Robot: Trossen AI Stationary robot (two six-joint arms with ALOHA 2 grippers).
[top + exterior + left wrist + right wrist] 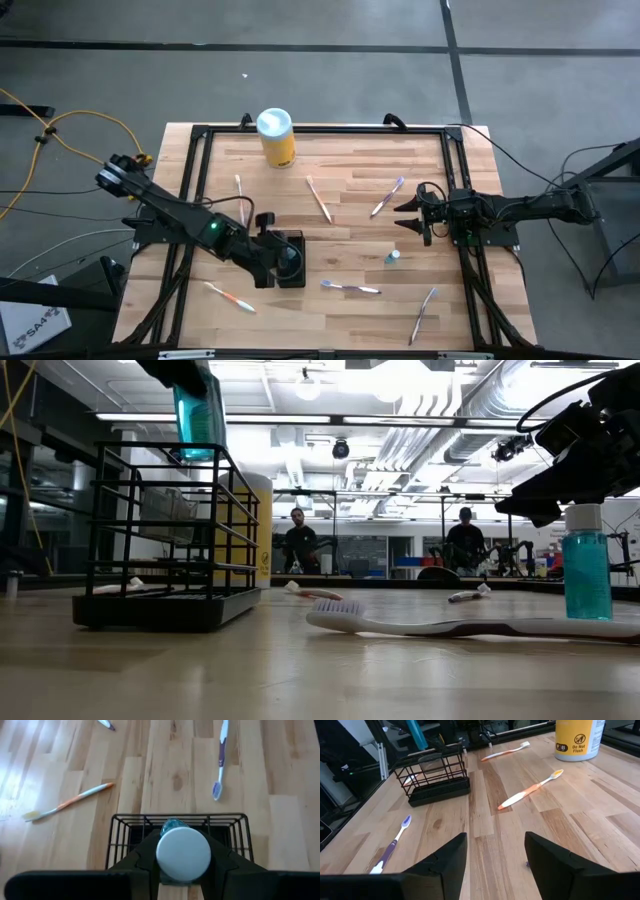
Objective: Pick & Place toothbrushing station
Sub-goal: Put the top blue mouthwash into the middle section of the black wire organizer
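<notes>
The toothbrushing station is a black wire basket that stands on its flat base on the wooden table, left of centre near the front. My left gripper hangs over it, shut on a teal bottle with a white cap. The bottle's lower end is about level with the basket's top rim. My right gripper waits open at the table's right side with nothing between its fingers. My left gripper pinches the teal bottle at its upper end, at the white cap, between its two fingers. The fingers come slanting down from the table's left. The bottle hangs upright below them, lifted clear of the table, over the basket's opening.
A second teal bottle stands upright near my right gripper. A yellow canister with a white lid stands at the far edge. Several toothbrushes lie scattered on the table. Black frame rails border the table.
</notes>
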